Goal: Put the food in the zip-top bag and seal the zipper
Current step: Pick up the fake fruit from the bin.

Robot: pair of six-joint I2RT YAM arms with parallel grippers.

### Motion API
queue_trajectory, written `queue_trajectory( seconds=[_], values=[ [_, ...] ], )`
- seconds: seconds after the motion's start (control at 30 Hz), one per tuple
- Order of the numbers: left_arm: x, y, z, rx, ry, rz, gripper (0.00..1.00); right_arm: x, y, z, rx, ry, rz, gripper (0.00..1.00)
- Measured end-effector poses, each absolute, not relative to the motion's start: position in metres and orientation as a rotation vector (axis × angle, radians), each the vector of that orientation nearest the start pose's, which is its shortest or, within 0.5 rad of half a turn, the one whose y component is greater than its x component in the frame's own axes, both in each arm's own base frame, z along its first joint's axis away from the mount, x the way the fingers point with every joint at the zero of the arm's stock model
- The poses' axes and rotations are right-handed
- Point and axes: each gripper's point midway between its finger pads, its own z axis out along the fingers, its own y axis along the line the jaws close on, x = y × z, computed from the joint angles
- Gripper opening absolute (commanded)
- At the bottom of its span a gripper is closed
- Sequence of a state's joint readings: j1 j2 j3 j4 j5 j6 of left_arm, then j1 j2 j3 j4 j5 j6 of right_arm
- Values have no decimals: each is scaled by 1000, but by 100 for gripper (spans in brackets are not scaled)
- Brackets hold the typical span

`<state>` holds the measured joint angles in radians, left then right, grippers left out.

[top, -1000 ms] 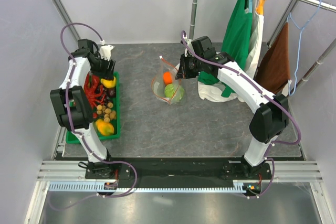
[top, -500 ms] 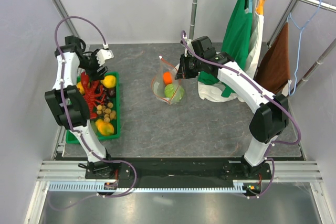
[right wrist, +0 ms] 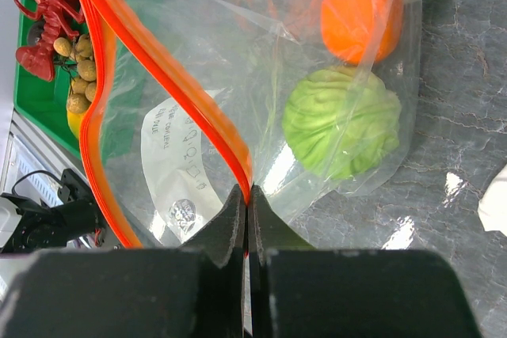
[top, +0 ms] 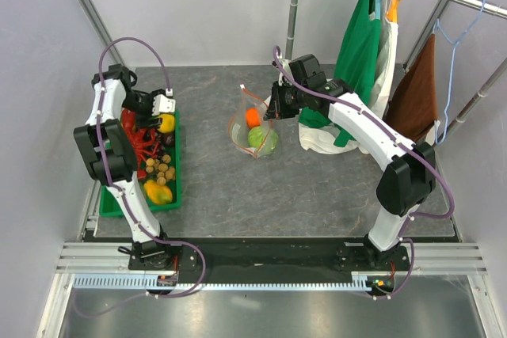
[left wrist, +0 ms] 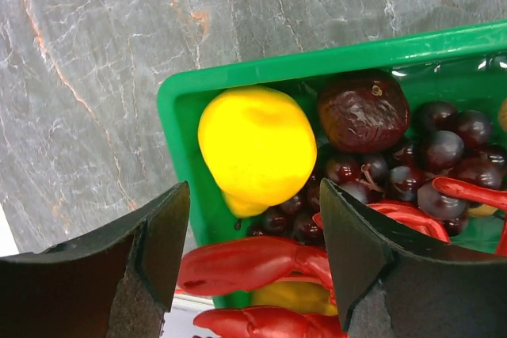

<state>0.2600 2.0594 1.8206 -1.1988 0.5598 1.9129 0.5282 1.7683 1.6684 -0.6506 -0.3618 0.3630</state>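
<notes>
Grey marbled table [top: 214, 187], clear zip-top bag [top: 252, 126] at far centre, mouth gaping, right gripper [right wrist: 247, 210] pinching it.
Inside the bag: pale green cabbage [right wrist: 342, 120] and orange fruit [right wrist: 360, 12], just beside each other, the fruit on the far side. Red-orange zipper [right wrist: 166, 85] unsealed, its two strips spread apart; right gripper's fingers are closed tight on one strip. White label [right wrist: 176, 165] shows through the plastic. Green tray [left wrist: 317, 57] along the table's left edge holds a yellow fruit [left wrist: 256, 146] in a far corner, dark grapes [left wrist: 444, 148] touching it, red lobster [left wrist: 261, 263], and tan balls [top: 161, 168] toward the near end. Left gripper [left wrist: 253, 235] hangs over the tray's far end, jaws wide apart, gripping nothing, yellow fruit under the gap.
</notes>
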Motion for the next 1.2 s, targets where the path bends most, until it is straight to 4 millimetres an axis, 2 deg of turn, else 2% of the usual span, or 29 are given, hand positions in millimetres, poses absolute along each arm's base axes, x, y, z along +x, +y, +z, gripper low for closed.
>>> queue_trajectory(
  seconds=[0.1, 0.37, 0.5, 0.7, 0.97, 1.1, 1.2],
  values=[
    [444, 54, 105, 1951, 1693, -195, 77, 364, 300, 220, -391, 2391, 851, 0],
    [446, 45, 99, 2007, 1659, -187, 77, 363, 301, 220, -392, 2392, 856, 0],
    [448, 42, 89, 2039, 1662, -193, 77, 363, 301, 220, -392, 2392, 856, 0],
    [445, 46, 70, 2073, 1692, -207, 79, 363, 301, 220, -392, 2392, 857, 0],
    [450, 49, 63, 2100, 1692, -166, 86, 363, 301, 221, -390, 2393, 862, 0],
    [452, 49, 60, 2105, 1685, -151, 86, 363, 301, 221, -389, 2394, 863, 0],
    [452, 49, 59, 2113, 1687, -144, 78, 363, 301, 221, -387, 2394, 863, 0]
  ],
)
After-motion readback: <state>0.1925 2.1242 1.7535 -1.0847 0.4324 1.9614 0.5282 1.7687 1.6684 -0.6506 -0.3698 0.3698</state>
